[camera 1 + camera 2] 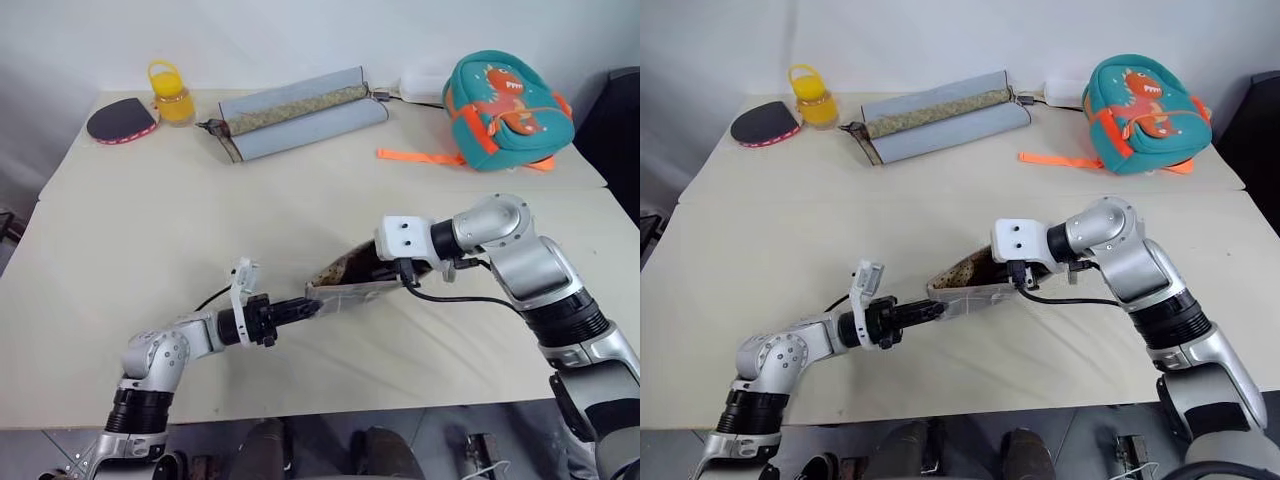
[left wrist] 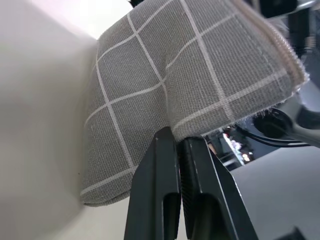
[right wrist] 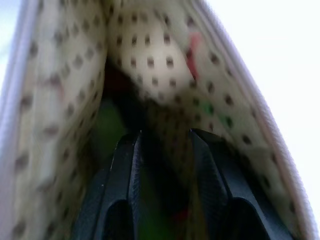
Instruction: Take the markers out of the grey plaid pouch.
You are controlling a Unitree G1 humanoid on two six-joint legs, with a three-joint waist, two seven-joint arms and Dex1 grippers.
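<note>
The grey plaid pouch is held up off the table between my two arms, mouth toward the right arm. My left gripper is shut on the pouch's fabric edge; in the left wrist view its two fingers pinch the white-gridded cloth. My right gripper is inside the pouch mouth, fingers apart, with beige dotted lining on both sides. Blurred green and red shapes, apparently the markers, lie deeper in the pouch. From the head views the right fingers are hidden by the pouch.
At the back of the table lie a long pale blue-grey case with an olive strip, a teal dinosaur backpack with orange straps, a yellow jar and a dark paddle. A black cable hangs under my right wrist.
</note>
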